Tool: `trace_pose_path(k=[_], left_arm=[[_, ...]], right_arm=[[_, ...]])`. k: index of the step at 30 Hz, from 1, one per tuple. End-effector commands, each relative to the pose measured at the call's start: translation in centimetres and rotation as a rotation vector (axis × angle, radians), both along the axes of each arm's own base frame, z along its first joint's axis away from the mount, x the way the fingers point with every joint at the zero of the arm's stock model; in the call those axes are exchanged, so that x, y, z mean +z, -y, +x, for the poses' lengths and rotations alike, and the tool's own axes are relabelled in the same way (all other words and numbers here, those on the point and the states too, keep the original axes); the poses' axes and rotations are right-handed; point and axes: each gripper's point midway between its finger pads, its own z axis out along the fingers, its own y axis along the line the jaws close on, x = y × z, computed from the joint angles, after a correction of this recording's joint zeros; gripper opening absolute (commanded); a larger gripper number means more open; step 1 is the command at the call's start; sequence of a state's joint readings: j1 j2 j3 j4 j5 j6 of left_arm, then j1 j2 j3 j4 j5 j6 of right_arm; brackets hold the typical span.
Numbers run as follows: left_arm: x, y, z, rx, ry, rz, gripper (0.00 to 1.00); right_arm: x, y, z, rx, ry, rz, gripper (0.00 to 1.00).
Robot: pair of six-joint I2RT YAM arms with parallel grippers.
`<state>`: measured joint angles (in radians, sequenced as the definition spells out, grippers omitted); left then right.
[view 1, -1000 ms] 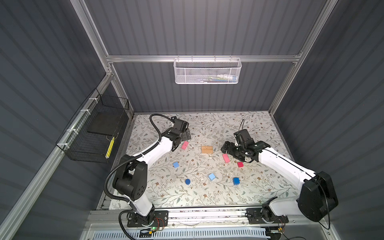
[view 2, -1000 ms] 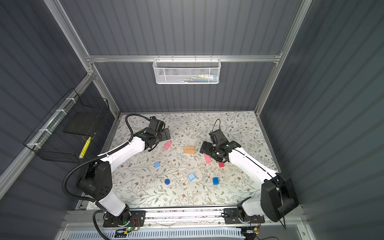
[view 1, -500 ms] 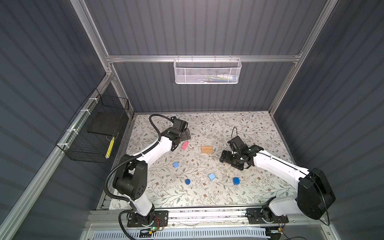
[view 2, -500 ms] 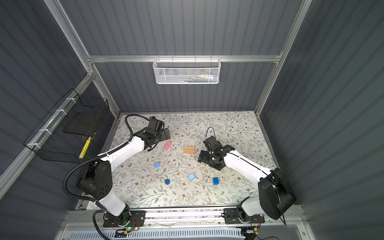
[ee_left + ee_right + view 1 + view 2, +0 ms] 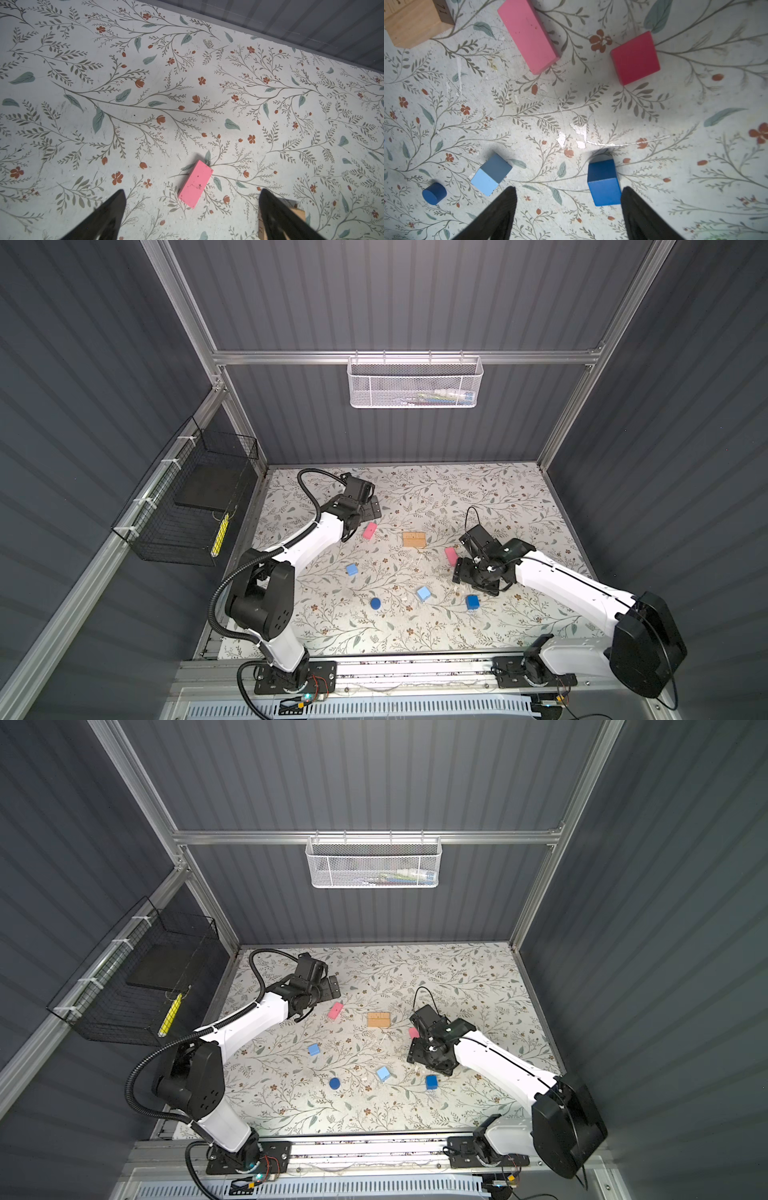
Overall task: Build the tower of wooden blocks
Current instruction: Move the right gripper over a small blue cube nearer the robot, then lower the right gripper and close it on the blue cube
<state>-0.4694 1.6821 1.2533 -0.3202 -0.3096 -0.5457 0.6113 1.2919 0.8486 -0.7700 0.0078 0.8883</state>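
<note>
The wood blocks lie scattered on the floral table; no tower stands. In both top views I see a tan block (image 5: 414, 539) (image 5: 378, 1019), a pink oblong (image 5: 369, 530) by my left gripper (image 5: 371, 508), a second pink oblong (image 5: 450, 555), a blue cube (image 5: 351, 570), a light blue cube (image 5: 424, 593), a dark blue cube (image 5: 472, 602) and a dark blue disc (image 5: 375, 603). My left gripper (image 5: 192, 192) is open over the pink oblong (image 5: 195, 184). My right gripper (image 5: 569, 189) is open, with the dark blue cube (image 5: 604, 187) close beside one finger. The red cube (image 5: 635, 58) shows only in the right wrist view.
A white mesh basket (image 5: 415, 383) hangs on the back wall. A black wire basket (image 5: 187, 506) hangs on the left wall. The back wall edge (image 5: 291, 27) runs close behind the left gripper. A metal rail (image 5: 415, 668) borders the front.
My right gripper has swung from beside the second pink oblong and red cube toward the front, down over the dark blue cube, and its jaws have narrowed. The left arm has not moved.
</note>
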Motion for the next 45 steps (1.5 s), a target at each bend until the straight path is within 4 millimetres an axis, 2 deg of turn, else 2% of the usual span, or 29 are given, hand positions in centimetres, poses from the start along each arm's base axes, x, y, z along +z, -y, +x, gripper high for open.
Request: trace_pose_path(k=[1,5,20,27,45], left_arm=[[-1.0,-0.3,-0.1,0.01,-0.03,0.0,1.0],[-1.2,-0.9,-0.1,0.027,-0.034,0.016,1.0],[-1.7,-0.8,0.0,0.026,-0.051,0.012,1.0],[-2.2,-0.4,0.1,0.019,-0.067,0.006,1.0],[-2.7,-0.3,0.3,0.02,-0.079,0.004,1.0]], right_arm=[[-0.7,1.1,-1.5,0.035,-0.034,-0.048,0.77],[-1.0,1.6,-2.2,0.067,-0.065,-0.075,0.75],[-3.1,2.1,-3.0,0.166,-0.149,-0.149,0.78],[-4.4,2.5,-3.4,0.171,-0.19,-0.18,0.69],[-5.3,1.5,-3.3,0.176,-0.199,-0.156,0.54]])
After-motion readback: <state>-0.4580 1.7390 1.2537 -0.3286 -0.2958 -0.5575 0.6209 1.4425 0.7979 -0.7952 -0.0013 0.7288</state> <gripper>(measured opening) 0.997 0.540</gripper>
